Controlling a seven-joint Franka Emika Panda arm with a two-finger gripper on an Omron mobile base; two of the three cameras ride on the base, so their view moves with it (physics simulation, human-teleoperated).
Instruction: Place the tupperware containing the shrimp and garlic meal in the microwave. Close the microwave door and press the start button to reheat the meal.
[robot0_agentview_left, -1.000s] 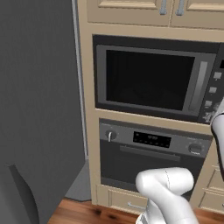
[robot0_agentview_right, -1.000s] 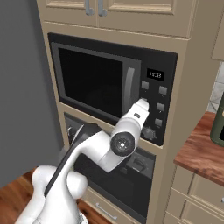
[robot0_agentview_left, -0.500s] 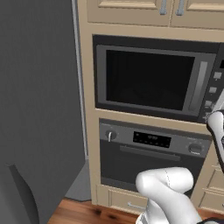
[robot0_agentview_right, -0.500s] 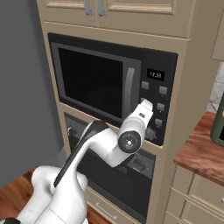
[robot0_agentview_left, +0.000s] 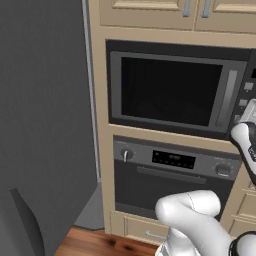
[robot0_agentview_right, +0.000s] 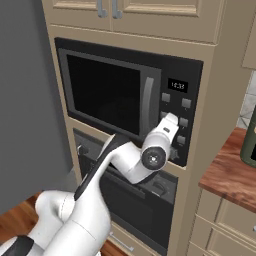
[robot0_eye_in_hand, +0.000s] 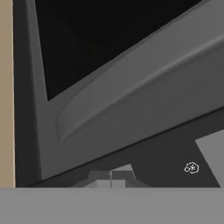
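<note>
Gripper: we see the gripper (robot0_agentview_right: 171, 119) at the end of the white arm, pressed up near the microwave's button panel (robot0_agentview_right: 177, 122); its fingers are closed together with nothing between them. In the left base view the hand (robot0_agentview_left: 248, 116) is cut off by the right edge.
Hand view: we make out the two finger tips (robot0_eye_in_hand: 110, 178) only as grey blurs at the bottom, side by side, right against the dark front of the microwave; a small white symbol (robot0_eye_in_hand: 191, 168) sits on a button edge to the right, too small for us to read.
Microwave door: we see the microwave door (robot0_agentview_left: 170, 92) shut, its dark glass letting us see nothing inside; its vertical grey handle strip (robot0_agentview_right: 146, 106) stands just left of the panel.
Tupperware: hidden from us; we cannot tell whether it lies behind the dark window.
Microwave: the microwave (robot0_agentview_right: 125, 97) is built into a beige cabinet column (robot0_agentview_left: 97, 125), below two cupboard doors (robot0_agentview_right: 150, 6).
Oven: under it we see the oven (robot0_agentview_left: 170, 175) with knobs, a display and a horizontal handle, partly covered by the arm in the right base view.
Room: a tall dark grey fridge side (robot0_agentview_left: 45, 115) stands left; wood floor (robot0_agentview_left: 90, 242) below.
Right base view: we also find a wood countertop (robot0_agentview_right: 227, 175) and a dark green object (robot0_agentview_right: 249, 142), cut off by the edge.
</note>
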